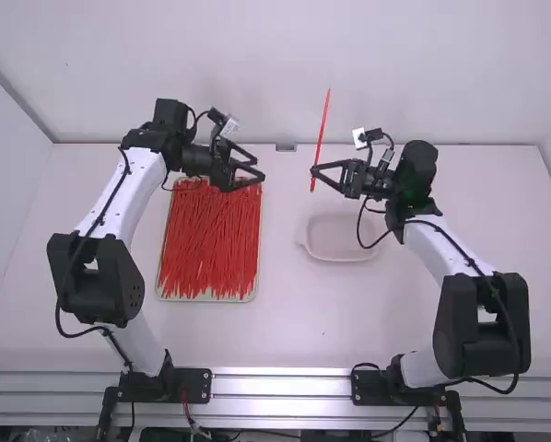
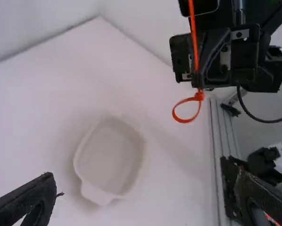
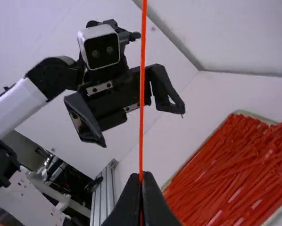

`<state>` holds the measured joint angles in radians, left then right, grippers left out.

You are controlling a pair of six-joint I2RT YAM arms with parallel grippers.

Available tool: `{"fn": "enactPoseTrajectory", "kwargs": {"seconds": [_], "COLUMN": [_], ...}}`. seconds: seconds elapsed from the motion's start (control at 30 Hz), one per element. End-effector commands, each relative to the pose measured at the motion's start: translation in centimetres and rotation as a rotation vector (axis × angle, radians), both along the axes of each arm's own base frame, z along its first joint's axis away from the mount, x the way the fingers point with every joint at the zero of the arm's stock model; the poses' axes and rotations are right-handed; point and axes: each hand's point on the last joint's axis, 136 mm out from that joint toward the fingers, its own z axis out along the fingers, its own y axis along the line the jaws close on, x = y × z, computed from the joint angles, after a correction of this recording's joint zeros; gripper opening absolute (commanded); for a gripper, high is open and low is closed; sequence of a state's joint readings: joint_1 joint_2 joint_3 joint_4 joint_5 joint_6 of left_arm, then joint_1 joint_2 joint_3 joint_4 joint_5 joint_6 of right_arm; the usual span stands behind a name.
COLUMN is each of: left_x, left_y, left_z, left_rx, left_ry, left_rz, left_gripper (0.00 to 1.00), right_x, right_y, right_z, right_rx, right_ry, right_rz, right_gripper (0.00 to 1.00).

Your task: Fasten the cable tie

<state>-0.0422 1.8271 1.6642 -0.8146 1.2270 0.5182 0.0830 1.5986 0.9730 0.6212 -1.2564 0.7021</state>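
Table point(image 1: 497, 203) carries 1 tray point(image 1: 207, 299) heaped with red ties point(image 1: 211, 239) too many to count, and 1 white tub point(image 1: 338, 238). Left gripper point(image 1: 248, 181) hangs over the tray's far end, fingers spread wide. Right gripper point(image 1: 314, 171) pinches 1 looped cable tie point(image 1: 322, 129) upright in the air near the tub.

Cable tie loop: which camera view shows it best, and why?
The left wrist view: the closed loop hangs plainly below the right pincer. The high view shows the tie as a thin upright strip, its loop tiny. The right wrist view shows the straight tail.
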Motion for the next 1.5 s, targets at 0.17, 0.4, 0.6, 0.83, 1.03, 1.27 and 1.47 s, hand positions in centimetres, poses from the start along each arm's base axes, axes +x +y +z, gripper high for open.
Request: {"fn": "enactPoseTrajectory", "kwargs": {"seconds": [0.17, 0.4, 0.6, 0.83, 1.03, 1.27, 1.47], "left_x": [-1.1, 0.1, -0.2, -0.7, -0.5, -1.1, -1.2], "left_y": [0.4, 1.9, 2.0, 2.3, 2.8, 2.9, 2.9], "left_z": [-0.8, -3.8, -6.1, -9.1, -12.4, -14.0, -14.1], "left_rx": [0.013, 0.031, 0.051, 0.09, 0.129, 0.13, 0.129], "left_ry": [-0.05, 0.06, 0.109, 0.16, 0.208, 0.237, 0.24], "left_rz": [-0.045, 0.05, 0.07, 0.095, 0.16, 0.168, 0.167], "left_gripper": [0.99, 0.99, 0.99, 0.99, 0.99, 0.99, 0.99], "right_x": [-0.1, -0.6, -0.1, -0.3, -0.5, -1.5, -1.8], "right_y": [-2.0, -4.0, -5.2, -5.6, -6.5, -8.1, -8.6], "right_z": [-2.5, -5.3, -9.2, -14.1, -18.4, -21.5, -22.0], "right_rx": [-0.087, -0.148, -0.285, -0.441, -0.544, -0.598, -0.599], "right_ry": [-0.07, -0.032, 0.054, 0.127, 0.17, 0.172, 0.181], "right_rz": [-0.032, -0.056, -0.158, -0.259, -0.385, -0.48, -0.492], "right_gripper": [0.0, 0.0, 0.0, 0.0, 0.0, 0.0, 0.0]}}
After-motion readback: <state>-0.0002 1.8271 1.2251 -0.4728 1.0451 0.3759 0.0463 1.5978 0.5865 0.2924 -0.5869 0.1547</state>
